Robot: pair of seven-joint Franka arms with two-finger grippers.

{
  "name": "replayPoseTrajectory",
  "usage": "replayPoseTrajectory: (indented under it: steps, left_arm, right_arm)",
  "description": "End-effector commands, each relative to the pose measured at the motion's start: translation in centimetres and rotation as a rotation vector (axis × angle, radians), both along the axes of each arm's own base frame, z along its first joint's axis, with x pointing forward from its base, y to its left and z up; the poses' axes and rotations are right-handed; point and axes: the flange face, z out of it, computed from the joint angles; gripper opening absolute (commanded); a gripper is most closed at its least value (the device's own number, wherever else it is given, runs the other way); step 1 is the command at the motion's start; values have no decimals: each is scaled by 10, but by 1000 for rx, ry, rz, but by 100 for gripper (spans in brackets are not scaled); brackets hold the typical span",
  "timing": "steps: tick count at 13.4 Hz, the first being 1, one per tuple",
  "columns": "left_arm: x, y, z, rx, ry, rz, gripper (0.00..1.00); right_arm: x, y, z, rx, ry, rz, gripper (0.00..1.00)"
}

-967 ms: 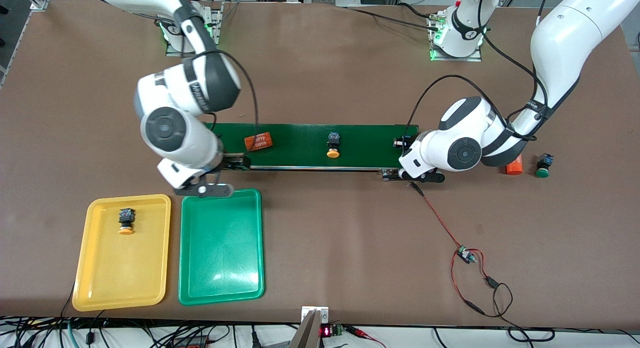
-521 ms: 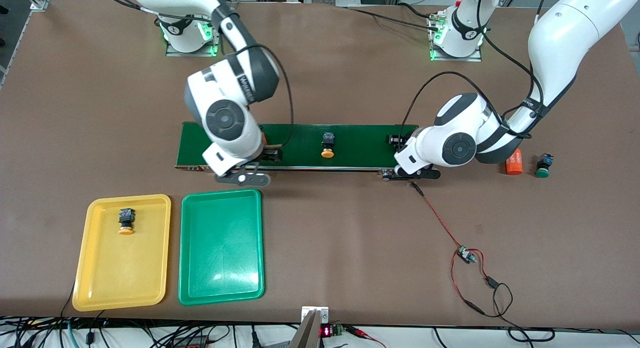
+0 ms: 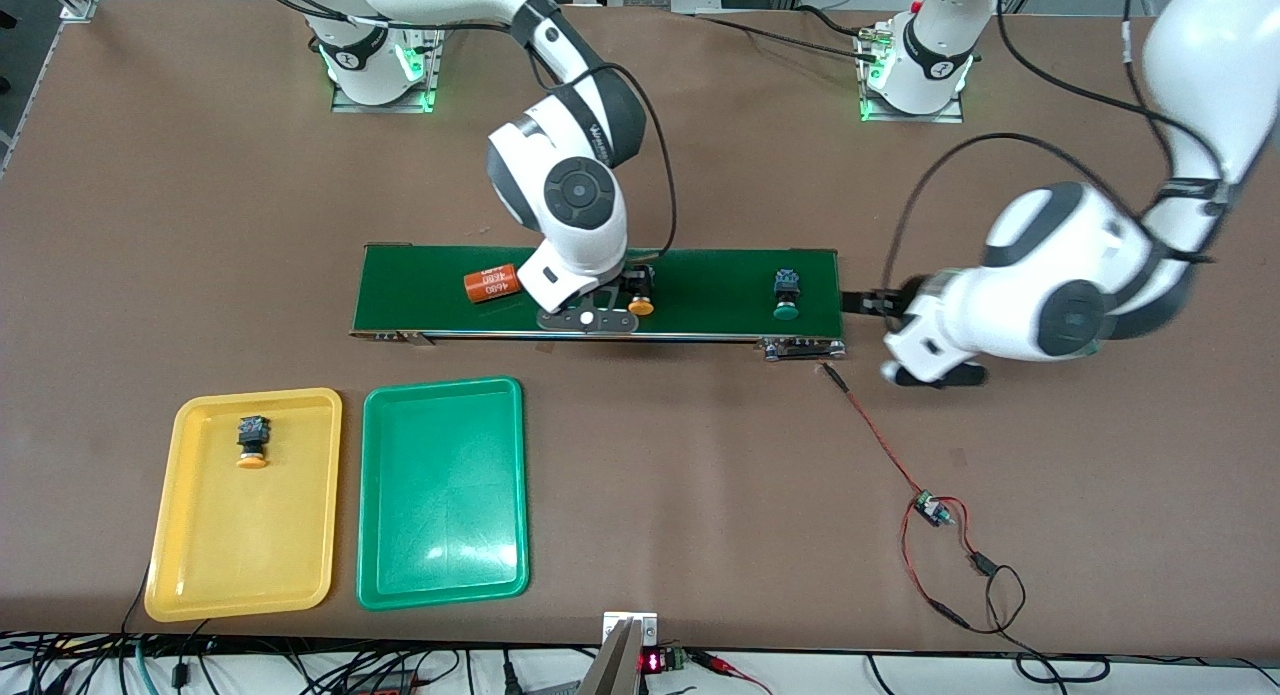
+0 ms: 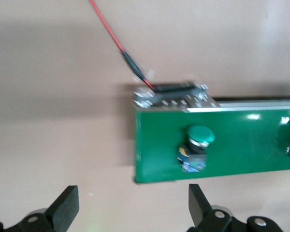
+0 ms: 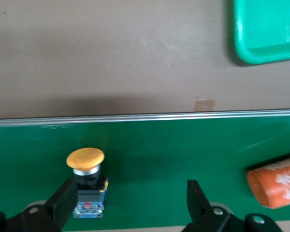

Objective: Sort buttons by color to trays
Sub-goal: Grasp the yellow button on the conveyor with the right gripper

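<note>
With the right jaws: released, spread wide, gripping nothing, low over the long dark green conveyor belt. Between the black fingers, close against one of them, lies a small push button with an orange-yellow mushroom cap and a black-and-blue body, on its side on the belt. Looks light and rigid, all hard plastic with a metal collar under the cap. Rolls easily on that round, glossy cap, probably, so better to pinch across the squarish body, where flat faces give the pads purchase. Needs only modest squeeze.

With the left jaws: likewise open and empty, moving over bare brown worktop just off the belt's end toward the left arm's end. On the belt near that end, a matching push button with a green cap, same build, same handling.

Also on the belt, toward the right arm's end, an orange cylinder with white print, smooth and round.

Nearer the front camera, side by side on the matte worktop: a shallow yellow plastic tray with rounded corners, already holding a second orange-capped button, and a shiny green plastic tray, empty. Toward the left arm's end, a tiny circuit board on looping red wire.
</note>
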Motion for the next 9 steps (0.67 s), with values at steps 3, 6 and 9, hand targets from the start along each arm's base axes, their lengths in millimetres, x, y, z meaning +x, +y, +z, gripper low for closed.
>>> replayPoseTrajectory:
  steps: [3,6,9]
  left_arm:
    - [22,83,-22,110,-85,-219,100]
    - [27,141,-45,179,-89,-366,100]
    - [27,175,-68,198,-69,-433,100]
  right_arm:
    - [-6,23,-37,88,-1,-46,100]
    - [-4,20,-40,90,-1,-40,88]
    - [-6,18,-46,73,0,-23,47]
